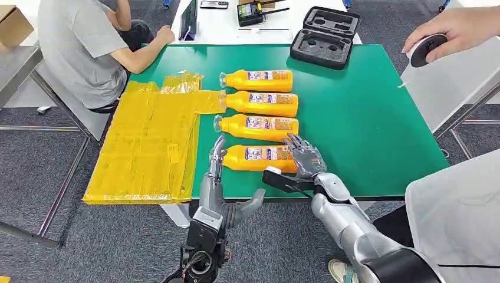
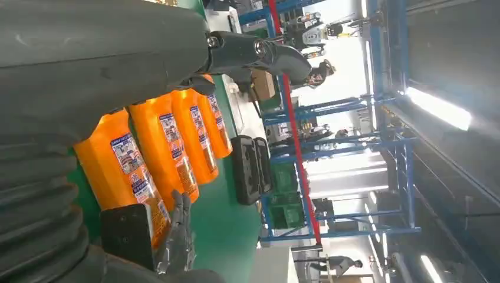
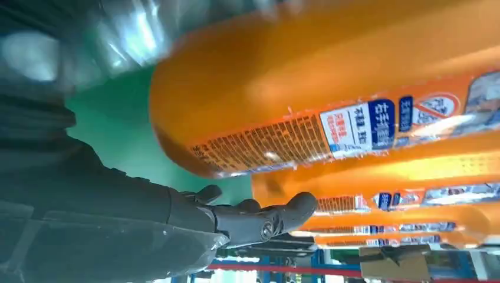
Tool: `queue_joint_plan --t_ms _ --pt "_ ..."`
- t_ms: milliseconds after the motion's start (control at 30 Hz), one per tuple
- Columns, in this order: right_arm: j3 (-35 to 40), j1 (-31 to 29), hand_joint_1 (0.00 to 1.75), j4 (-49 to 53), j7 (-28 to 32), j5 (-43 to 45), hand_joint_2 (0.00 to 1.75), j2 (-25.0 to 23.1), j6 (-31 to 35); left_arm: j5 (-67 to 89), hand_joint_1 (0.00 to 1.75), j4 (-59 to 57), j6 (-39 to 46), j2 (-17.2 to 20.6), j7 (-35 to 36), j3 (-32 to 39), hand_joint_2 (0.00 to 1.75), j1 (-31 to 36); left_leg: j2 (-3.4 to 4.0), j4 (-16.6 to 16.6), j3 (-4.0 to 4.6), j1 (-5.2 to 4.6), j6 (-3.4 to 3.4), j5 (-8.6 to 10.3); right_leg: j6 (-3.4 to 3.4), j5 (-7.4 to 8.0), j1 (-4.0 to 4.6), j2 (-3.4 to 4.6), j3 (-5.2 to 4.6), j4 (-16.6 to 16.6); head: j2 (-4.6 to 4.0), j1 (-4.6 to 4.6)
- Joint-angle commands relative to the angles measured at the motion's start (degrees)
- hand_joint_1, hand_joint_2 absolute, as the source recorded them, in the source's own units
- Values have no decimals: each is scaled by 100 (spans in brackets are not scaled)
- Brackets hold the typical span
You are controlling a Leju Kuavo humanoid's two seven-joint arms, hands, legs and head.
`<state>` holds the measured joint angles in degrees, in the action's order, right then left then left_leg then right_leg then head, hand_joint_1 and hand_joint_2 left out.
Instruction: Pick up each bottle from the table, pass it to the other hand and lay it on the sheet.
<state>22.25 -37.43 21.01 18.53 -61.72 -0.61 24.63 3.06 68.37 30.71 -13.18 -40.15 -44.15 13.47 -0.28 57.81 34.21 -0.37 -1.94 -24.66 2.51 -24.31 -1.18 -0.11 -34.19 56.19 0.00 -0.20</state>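
Observation:
Several orange bottles lie side by side on the green table (image 1: 365, 118). The nearest bottle (image 1: 259, 157) (image 3: 295, 100) (image 2: 118, 171) lies with its cap toward the yellow sheet (image 1: 147, 141). My right hand (image 1: 305, 156) (image 3: 253, 221) (image 2: 177, 236) hovers at this bottle's base end with its fingers spread over it, not closed around it. My left hand (image 1: 218, 177) (image 2: 118, 65) stands open at the table's near edge beside the bottle's cap, fingers straight and holding nothing. The other bottles (image 1: 259, 127) (image 1: 262, 102) (image 1: 259, 79) lie farther back.
A black foam-lined case (image 1: 325, 36) stands open at the table's far edge. A person in grey (image 1: 82, 47) sits at the far left by the sheet. Another person's hand (image 1: 448, 32) holds a dark round object at the upper right, and someone in white (image 1: 460, 218) stands at my right.

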Motion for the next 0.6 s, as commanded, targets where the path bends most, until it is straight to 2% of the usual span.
queue_joint_plan --t_ms 33,600 --pt "144 -380 0 -400 -18 5 175 10 -119 20 0 -106 -38 138 15 -67 175 121 4 -2 -5 -1 5 -1 -5 -1 -1 3 2 1 0 0" --pt "6 -434 0 -467 -50 39 175 3 -391 12 0 -145 -80 98 15 -83 175 162 3 -1 -12 3 9 -4 -9 -3 3 2 10 -1 0 2"
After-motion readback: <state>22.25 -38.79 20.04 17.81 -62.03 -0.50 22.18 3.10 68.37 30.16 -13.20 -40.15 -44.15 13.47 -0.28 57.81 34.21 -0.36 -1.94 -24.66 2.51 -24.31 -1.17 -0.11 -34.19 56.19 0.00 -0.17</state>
